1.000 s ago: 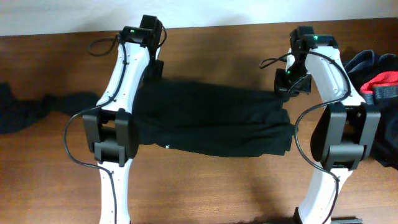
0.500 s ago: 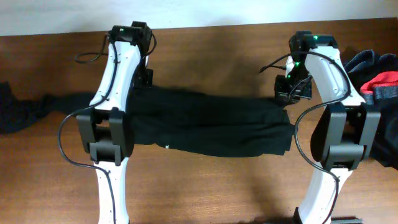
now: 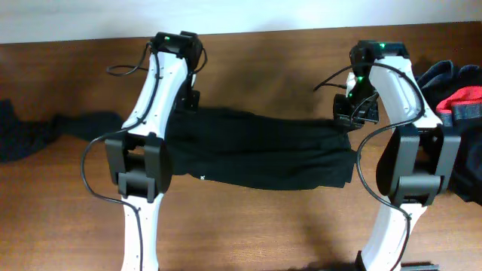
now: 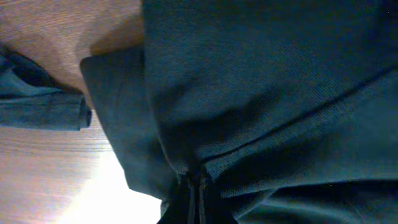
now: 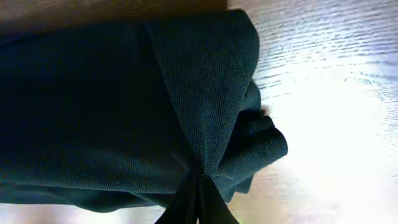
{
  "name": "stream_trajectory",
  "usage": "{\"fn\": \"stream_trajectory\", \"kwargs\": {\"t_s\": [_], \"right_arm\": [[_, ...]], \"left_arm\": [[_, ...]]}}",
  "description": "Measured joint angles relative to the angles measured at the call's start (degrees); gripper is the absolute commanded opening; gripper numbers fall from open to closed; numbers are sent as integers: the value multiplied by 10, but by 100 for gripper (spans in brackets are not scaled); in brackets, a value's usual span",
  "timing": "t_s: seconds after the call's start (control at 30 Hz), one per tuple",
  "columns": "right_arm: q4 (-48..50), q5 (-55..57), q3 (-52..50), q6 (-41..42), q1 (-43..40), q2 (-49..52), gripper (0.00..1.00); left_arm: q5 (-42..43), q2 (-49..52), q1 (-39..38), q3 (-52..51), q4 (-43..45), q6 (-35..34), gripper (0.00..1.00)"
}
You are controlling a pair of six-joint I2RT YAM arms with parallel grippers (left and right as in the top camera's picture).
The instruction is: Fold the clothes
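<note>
The black top (image 3: 260, 150) lies on the wooden table as a long folded band between my two arms, with a small white mark (image 3: 202, 178) on its front edge. My left gripper (image 3: 187, 105) is shut on the band's far left corner. In the left wrist view the cloth (image 4: 261, 93) bunches into the closed left gripper (image 4: 194, 190). My right gripper (image 3: 349, 119) is shut on the far right corner. In the right wrist view the fabric (image 5: 124, 106) gathers into folds at the pinching right gripper (image 5: 199, 186).
A dark grey-blue garment (image 3: 45, 132) sprawls at the table's left edge, its hem (image 4: 43, 112) also showing in the left wrist view. A pile of dark and red clothes (image 3: 459, 94) sits at the right edge. A white wall (image 3: 75, 19) borders the table's far side.
The left arm swung left, then back right, dragging the top's left corner with it. The right arm and its corner moved slightly toward the front. Both grips held.
</note>
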Motion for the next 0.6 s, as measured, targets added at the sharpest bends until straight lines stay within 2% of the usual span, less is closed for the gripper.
{"fn": "stream_trajectory", "kwargs": {"t_s": [0.43,0.47,0.5,0.53,0.57,0.6], "right_arm": [[14,10,-43,0,0,0,4],[15,10,-43,0,0,0,4],[15,10,-43,0,0,0,6],[15,11,-43,0,0,0,27],[15,10,-43,3,0,0,45],[15,11,-43,1,0,0,57]], "left_arm": [[0,0,1,-45,0,0,1],[0,0,1,-49,0,0,9],[0,0,1,-53,0,0,42],[-1,0,1,-56,0,0,68],[0,0,1,-59,0,-1,86],[0,0,1,-60,0,-1,99]]}}
